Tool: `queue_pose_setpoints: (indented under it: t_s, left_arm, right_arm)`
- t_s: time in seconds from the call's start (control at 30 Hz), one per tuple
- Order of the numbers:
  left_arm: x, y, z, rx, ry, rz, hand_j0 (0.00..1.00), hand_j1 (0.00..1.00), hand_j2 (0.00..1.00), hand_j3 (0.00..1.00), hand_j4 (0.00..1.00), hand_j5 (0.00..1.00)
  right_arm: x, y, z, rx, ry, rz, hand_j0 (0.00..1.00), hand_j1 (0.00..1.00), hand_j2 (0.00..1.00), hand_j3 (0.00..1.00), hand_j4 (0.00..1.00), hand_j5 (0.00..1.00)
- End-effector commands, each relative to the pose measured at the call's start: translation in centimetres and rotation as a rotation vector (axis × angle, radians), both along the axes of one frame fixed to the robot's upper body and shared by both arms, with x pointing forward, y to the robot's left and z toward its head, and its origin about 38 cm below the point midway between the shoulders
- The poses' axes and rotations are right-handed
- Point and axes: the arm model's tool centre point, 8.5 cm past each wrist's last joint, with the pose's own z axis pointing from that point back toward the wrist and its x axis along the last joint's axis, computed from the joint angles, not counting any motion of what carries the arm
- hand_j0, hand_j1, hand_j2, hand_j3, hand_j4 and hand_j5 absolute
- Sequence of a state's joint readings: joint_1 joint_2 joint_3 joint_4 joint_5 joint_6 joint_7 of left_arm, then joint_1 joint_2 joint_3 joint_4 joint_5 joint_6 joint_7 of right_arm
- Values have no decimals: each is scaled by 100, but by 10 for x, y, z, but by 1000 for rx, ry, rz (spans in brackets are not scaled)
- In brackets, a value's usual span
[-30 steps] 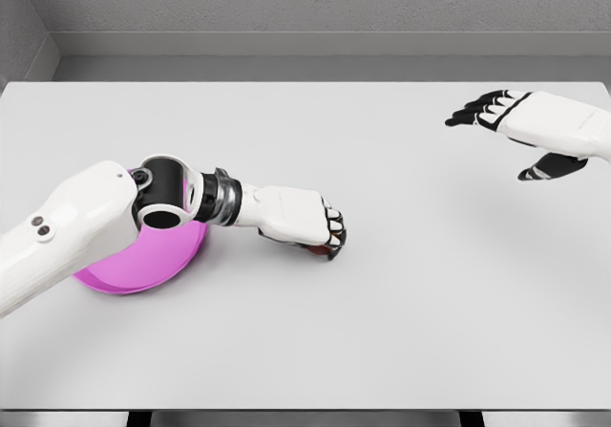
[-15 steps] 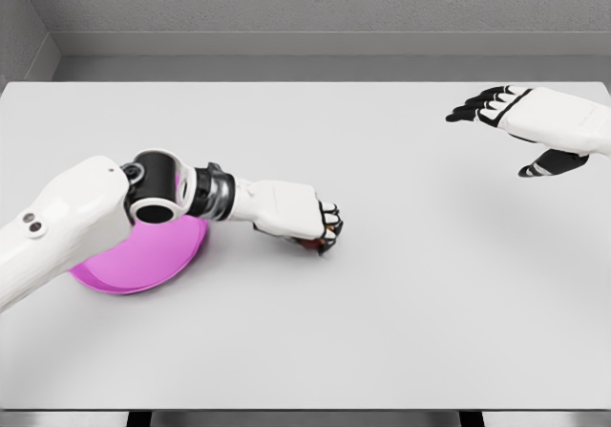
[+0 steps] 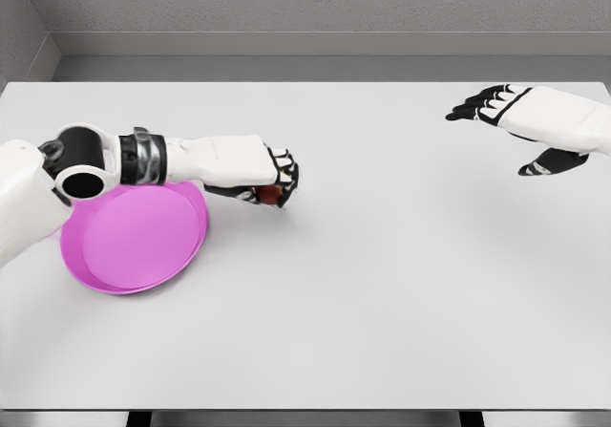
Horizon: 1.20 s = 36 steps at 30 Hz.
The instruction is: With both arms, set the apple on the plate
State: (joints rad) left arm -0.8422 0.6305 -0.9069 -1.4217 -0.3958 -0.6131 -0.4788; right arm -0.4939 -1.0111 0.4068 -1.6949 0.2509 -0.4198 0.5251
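My left hand is curled around a small dark red apple, of which only a sliver shows under the black fingertips. The hand hovers just right of the pink plate, which lies on the table's left side, its upper edge partly covered by my left forearm. Far to the right my right hand floats above the table, fingers spread, holding nothing.
The grey table runs to a front edge at the bottom of the view and a grey wall at the back. Nothing else lies on it.
The left hand has lifted the apple and carried it left and back toward the plate. More of the plate now shows. The right hand has barely moved.
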Motion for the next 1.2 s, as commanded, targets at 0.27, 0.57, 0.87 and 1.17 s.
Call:
queue_pose_setpoints:
  t_s: [0.27,0.57,0.87,1.17]
  left_arm:
    - [-4,119,13,50,27,231,26,26,26,26,26,26]
    - [-8,138,2,55,57,280,100,100,100,100,100,100]
    - [-10,183,12,-93,121,412,100,100,100,100,100,100]
    - [-9,192,11,-128,139,445,100,100,100,100,100,100]
  right_arm:
    - [1,-3,0,4,3,-10,100,100,100,100,100,100]
    - [1,-7,6,9,-13,-20,100,100,100,100,100,100]
    - [0,-6,5,9,-12,-20,100,100,100,100,100,100]
    - [0,-7,5,9,-12,-20,100,100,100,100,100,100]
